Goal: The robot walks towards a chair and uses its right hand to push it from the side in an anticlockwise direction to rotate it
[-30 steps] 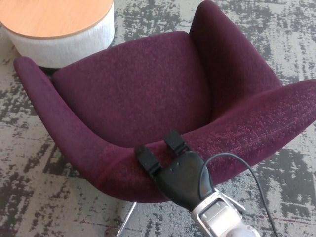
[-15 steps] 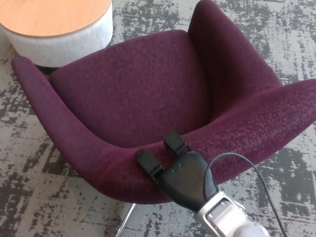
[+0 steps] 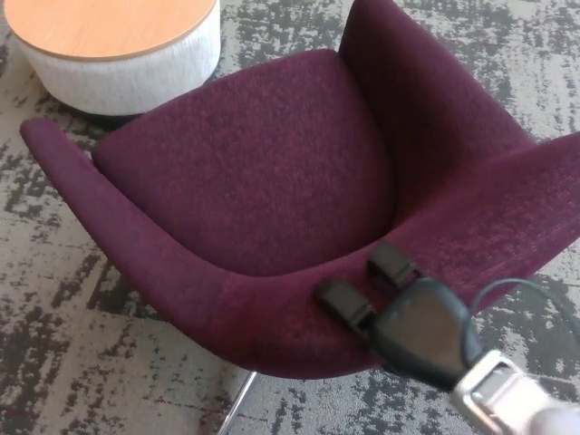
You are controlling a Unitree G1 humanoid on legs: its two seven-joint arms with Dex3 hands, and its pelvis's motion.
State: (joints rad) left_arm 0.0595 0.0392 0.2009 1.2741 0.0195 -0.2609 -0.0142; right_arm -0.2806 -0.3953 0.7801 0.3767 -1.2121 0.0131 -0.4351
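Right hand (image 3: 408, 313) against chair (image 3: 254, 172)

Seen from above, my right hand (image 3: 399, 304) presses against the padded rim of a burgundy upholstered chair (image 3: 263, 181), two black fingers (image 3: 343, 301) spread apart and resting on the fabric edge nearest me. My silver wrist enters from the lower right corner, a black cable (image 3: 507, 285) looping over it. The chair's seat faces up and to the left, its high back rising toward the upper right. Just beyond the chair's far arm stands a round table (image 3: 113, 45) with a light wooden top and pale grey side. A thin metal leg (image 3: 234, 403) shows beneath the seat, on mottled grey carpet (image 3: 54, 344).
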